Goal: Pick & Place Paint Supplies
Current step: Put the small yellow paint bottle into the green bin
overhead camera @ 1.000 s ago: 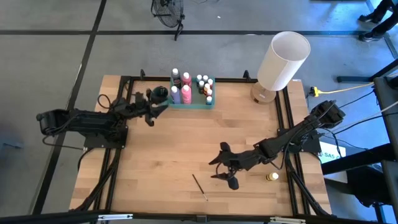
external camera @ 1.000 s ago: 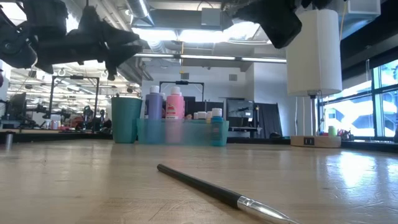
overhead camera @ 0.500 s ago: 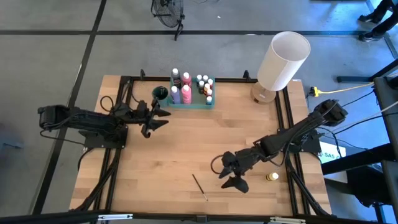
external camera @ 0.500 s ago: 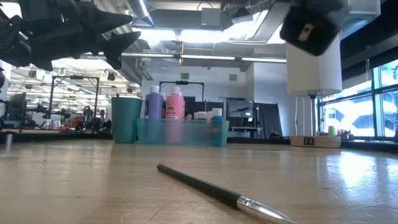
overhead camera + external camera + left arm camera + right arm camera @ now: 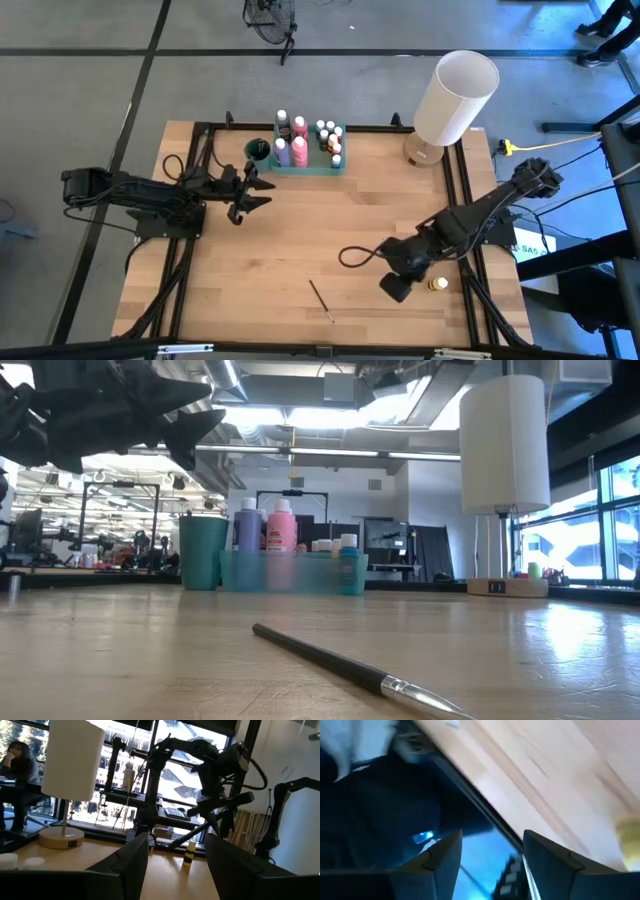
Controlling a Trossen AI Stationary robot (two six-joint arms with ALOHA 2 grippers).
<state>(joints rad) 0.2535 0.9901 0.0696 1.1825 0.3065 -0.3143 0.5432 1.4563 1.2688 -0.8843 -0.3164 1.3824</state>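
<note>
A thin dark paintbrush (image 5: 321,300) (image 5: 340,665) lies flat on the wooden table near its front edge. A small yellow paint bottle (image 5: 437,285) (image 5: 189,853) stands upright near the right front. Several white-capped bottles stand in the green tray (image 5: 310,163) (image 5: 290,572) at the far edge, a teal cup (image 5: 257,150) beside it. My right gripper (image 5: 395,287) (image 5: 492,840) hangs open above the table just left of the yellow bottle, pointing steeply down. My left gripper (image 5: 262,193) (image 5: 177,840) is open, in the air near the cup, pointing right.
A big white cylindrical lamp (image 5: 455,98) (image 5: 505,445) stands at the far right corner. Black frame rails (image 5: 462,190) run along the table's sides. Bare wood lies between the tray and the paintbrush. A person sits in the room beyond, in the left wrist view.
My right gripper has risen, rolled about its own axis and tipped steeply down, shifting toward the yellow bottle; it has left the low view upward. My left gripper has swung from the cup toward the table's near edge. No supply has moved.
</note>
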